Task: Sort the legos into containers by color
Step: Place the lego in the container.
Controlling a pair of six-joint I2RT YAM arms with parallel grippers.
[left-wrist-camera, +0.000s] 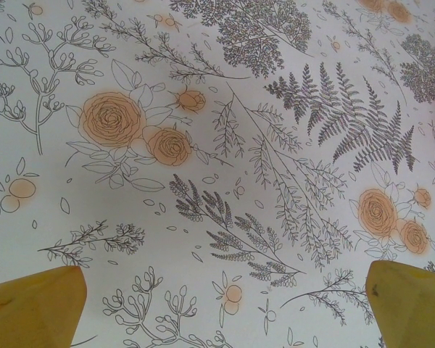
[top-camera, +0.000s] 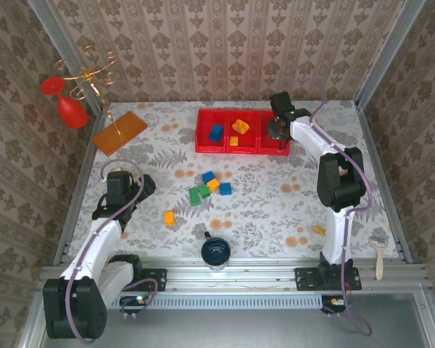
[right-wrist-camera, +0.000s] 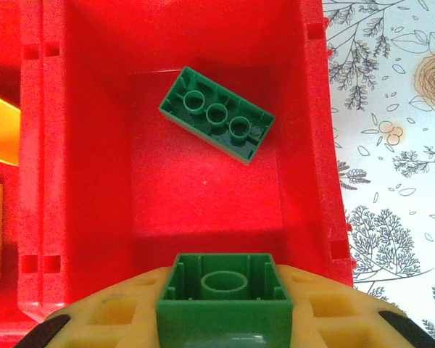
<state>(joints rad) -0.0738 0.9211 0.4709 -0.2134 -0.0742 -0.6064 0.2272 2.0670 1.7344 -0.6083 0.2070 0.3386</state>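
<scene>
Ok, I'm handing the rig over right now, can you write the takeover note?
Left tool: open, empty, above bare tablecloth.
Right tool: shut on a green brick over the red tray's right compartment, where a second green brick lies.
Done: a blue brick in the left compartment, two orange bricks in the middle one.
Left: release the held brick, then sort the loose bricks on the tablecloth: two blue, two green, two orange.
A small orange bit by the right arm is too small to identify.
</scene>
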